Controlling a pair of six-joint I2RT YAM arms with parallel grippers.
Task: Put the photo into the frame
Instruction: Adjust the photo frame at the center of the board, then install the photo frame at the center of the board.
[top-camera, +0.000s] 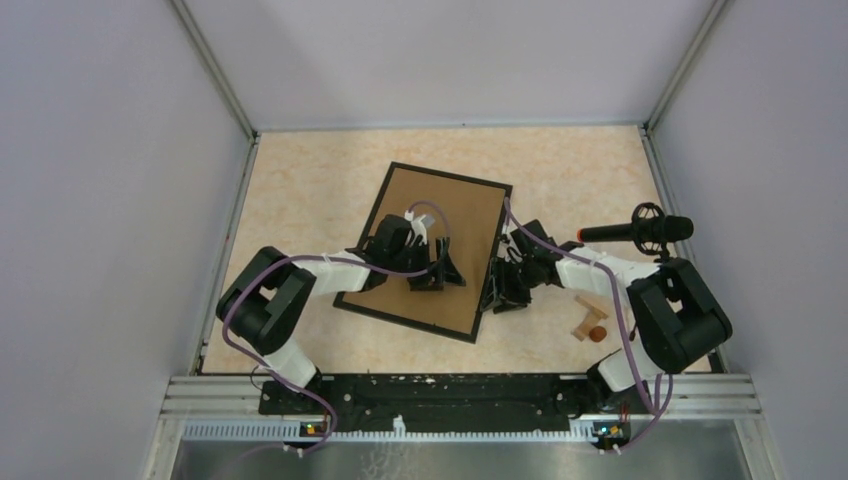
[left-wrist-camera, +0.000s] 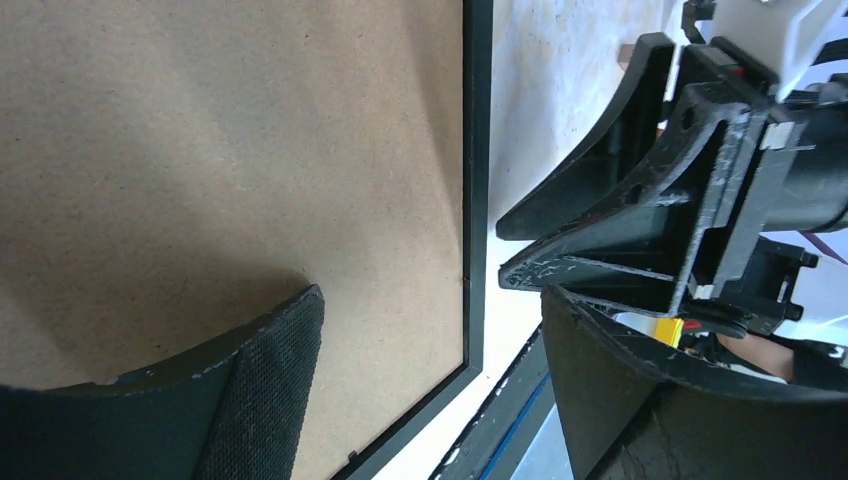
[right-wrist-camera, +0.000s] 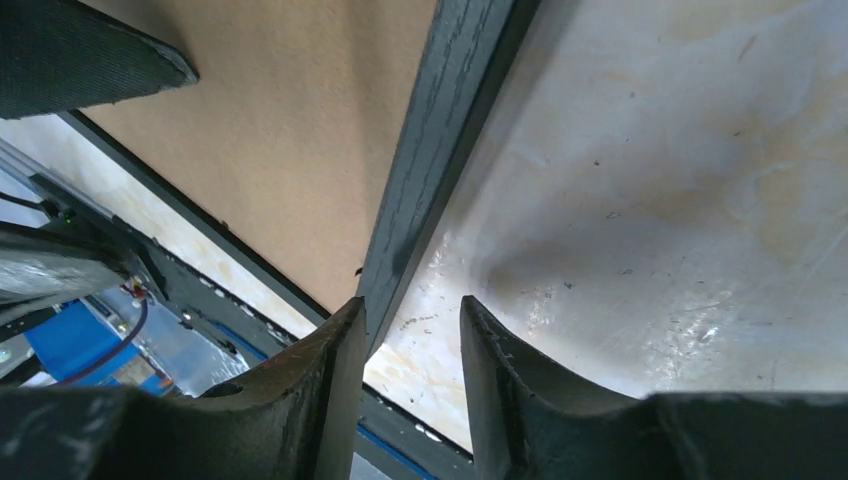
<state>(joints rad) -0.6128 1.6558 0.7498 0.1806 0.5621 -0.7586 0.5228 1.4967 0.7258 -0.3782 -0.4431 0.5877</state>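
The frame (top-camera: 430, 200) lies back side up in the middle of the table, showing its brown backing board and thin black border. No photo shows in any view. My left gripper (top-camera: 437, 268) is open over the backing board near the frame's right front corner; in the left wrist view (left-wrist-camera: 430, 340) one pad (left-wrist-camera: 262, 385) is over the board and the border (left-wrist-camera: 478, 150) runs between the fingers. My right gripper (top-camera: 497, 290) is open at the frame's right edge; in the right wrist view (right-wrist-camera: 412, 330) the black border (right-wrist-camera: 440, 150) ends beside the left finger (right-wrist-camera: 325, 390).
Small wooden blocks and a brown ball (top-camera: 590, 322) lie right of the frame, near the right arm. A black microphone (top-camera: 640, 230) sticks in from the right. Grey walls enclose the table on three sides. The right gripper (left-wrist-camera: 640, 230) shows close by in the left wrist view.
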